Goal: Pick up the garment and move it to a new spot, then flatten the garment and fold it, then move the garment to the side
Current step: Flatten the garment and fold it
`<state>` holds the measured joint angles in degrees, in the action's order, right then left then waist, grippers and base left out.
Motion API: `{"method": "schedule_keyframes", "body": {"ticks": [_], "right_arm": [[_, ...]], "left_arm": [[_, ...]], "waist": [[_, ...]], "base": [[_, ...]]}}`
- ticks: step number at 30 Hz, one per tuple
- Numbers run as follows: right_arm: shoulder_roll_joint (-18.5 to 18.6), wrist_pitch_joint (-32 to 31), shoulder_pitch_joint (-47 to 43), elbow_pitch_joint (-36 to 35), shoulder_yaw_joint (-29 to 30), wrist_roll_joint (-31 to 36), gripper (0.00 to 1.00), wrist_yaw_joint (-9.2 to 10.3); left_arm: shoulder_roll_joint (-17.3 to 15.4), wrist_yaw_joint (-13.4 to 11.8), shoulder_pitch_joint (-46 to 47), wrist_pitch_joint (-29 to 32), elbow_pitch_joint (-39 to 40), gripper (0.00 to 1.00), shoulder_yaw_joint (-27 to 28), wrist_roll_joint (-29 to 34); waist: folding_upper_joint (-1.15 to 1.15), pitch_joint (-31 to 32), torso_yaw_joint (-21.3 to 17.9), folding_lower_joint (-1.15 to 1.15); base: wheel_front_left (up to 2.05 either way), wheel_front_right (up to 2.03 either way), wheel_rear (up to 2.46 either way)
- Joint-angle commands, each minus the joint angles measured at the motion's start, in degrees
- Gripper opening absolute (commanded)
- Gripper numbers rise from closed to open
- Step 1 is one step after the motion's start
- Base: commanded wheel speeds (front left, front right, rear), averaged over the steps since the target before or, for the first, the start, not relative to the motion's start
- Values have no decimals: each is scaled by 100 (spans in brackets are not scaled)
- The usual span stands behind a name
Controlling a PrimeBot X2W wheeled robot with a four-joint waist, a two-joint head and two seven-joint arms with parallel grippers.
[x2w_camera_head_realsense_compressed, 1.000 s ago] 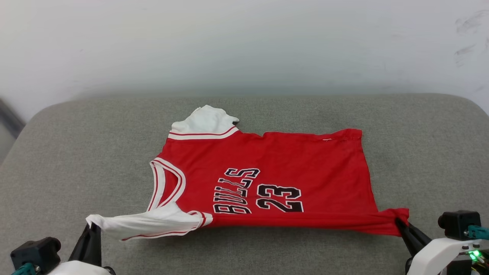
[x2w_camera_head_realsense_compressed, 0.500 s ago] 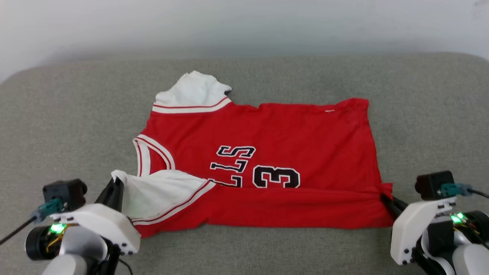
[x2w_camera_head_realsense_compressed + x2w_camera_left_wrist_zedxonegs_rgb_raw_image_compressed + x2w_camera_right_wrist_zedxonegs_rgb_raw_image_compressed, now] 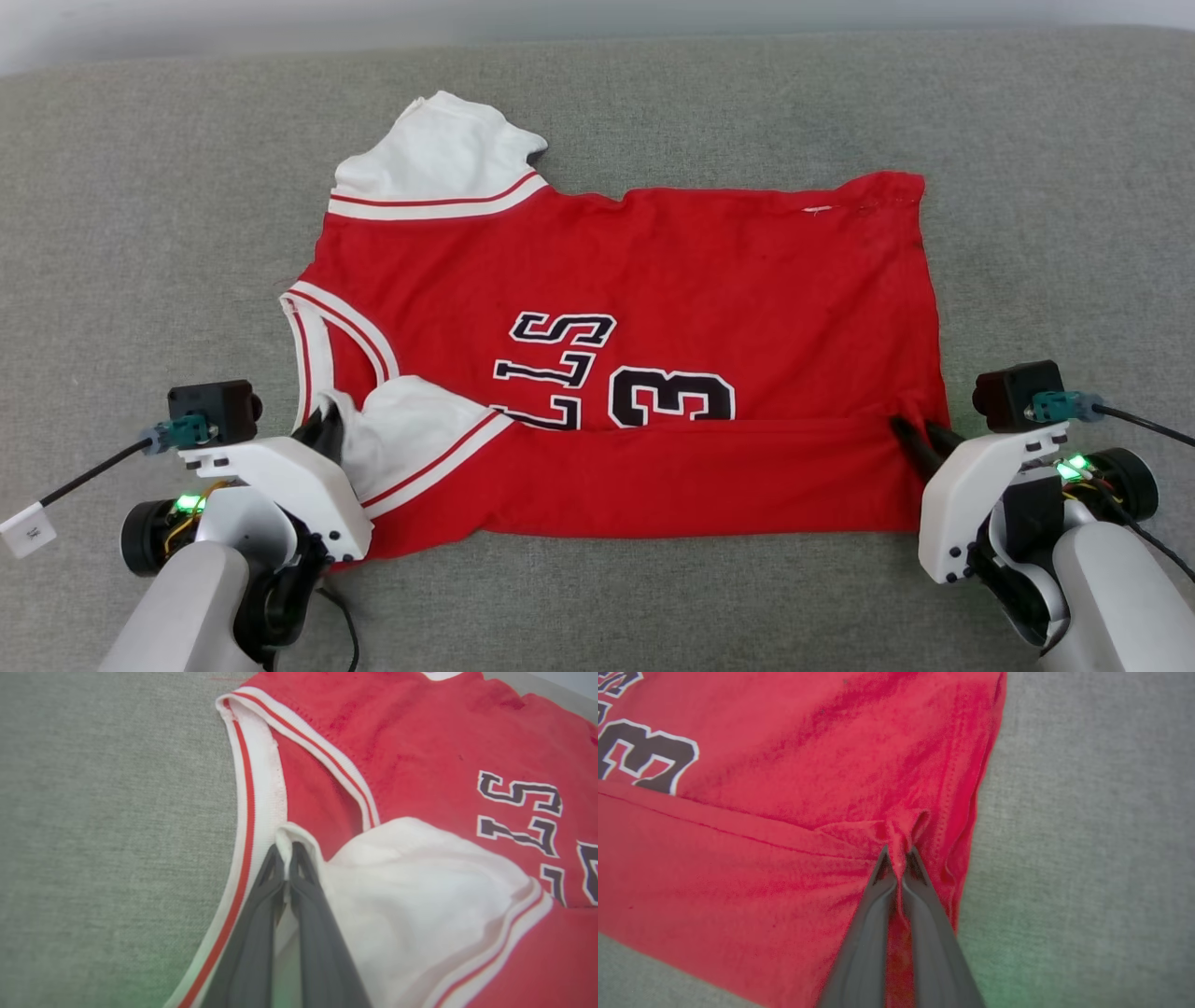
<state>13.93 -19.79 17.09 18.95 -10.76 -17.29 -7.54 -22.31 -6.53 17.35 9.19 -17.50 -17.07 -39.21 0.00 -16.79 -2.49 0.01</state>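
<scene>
Folded farther over its lettering now, the garment on the grey cushion is light, limp cloth best held by its corners, so the left hand is clenched on the white sleeve at 8 o'clock and the right hand on the hem at 4 o'clock.

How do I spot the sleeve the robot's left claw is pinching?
On the grey cushion lies a red garment. Its near-left white sleeve is folded onto the red front, pinched by the left gripper. The other white sleeve lies untouched at the far edge.
</scene>
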Motion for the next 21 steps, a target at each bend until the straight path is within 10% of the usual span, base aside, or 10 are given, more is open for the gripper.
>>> {"method": "schedule_keyframes", "body": {"ticks": [1, 11, 21], "right_arm": [[-16, 11, -48, 208, -68, -33, 100, 10], [-46, 1359, -356, -116, 27, -291, 100, 8], [-441, 2095, -1134, -1535, 729, 269, 100, 7]], "left_arm": [[53, 42, 63, -6, -127, 100, -30, -25], [-169, 100, -59, -247, -363, 100, 209, -160], [-968, -218, -713, 659, 1070, 100, 389, -262]], "waist": [[0, 6, -7, -1], [0, 427, -104, -1], [0, 1056, -259, -1]], "base": [[0, 0, 0], [0, 0, 0], [0, 0, 0]]}}
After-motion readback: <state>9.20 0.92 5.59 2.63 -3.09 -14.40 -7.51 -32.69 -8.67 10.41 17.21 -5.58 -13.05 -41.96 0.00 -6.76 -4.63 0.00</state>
